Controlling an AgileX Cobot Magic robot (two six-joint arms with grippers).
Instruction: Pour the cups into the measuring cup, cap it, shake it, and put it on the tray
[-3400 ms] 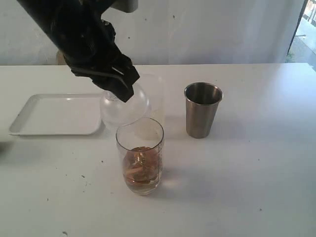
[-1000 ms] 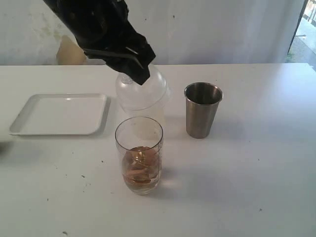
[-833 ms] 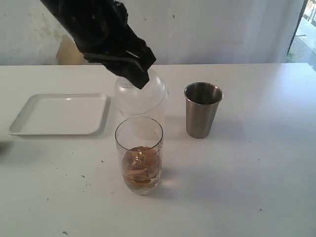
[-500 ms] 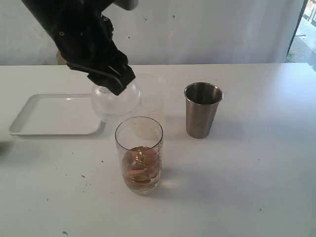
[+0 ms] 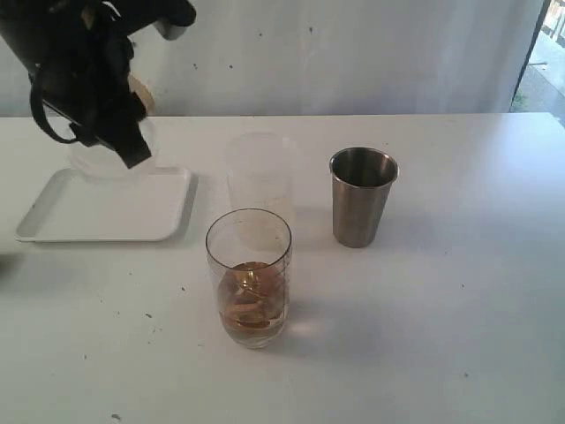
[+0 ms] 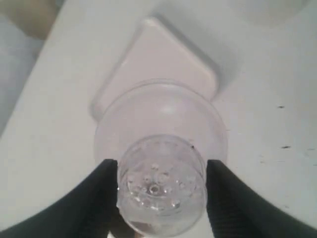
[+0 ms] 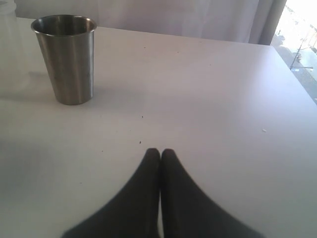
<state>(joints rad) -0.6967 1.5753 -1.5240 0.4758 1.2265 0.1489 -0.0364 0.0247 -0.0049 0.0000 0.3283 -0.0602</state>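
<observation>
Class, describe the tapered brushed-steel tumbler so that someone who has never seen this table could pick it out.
On the white table, look right of the middle in the exterior view: the tapered brushed-steel tumbler stands upright. Its neighbours, a frosted plastic cup to its left and a clear tumbler holding amber liquid nearer the camera, are see-through; it alone is opaque metal.

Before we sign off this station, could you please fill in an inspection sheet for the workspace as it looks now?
Surface: white table, a few dark specks.
Job's things: measuring cup uncapped, holding amber liquid; steel tumbler upright; tray at left; wooden cup not made out.
Clutter: frosted cup behind the measuring cup.
Grippers: left gripper fingers clamp a clear domed lid raised near the tray; right gripper shut, empty.
Cables: black loop on the left arm.
Surroundings: pale wall; bright doorway at right.
</observation>
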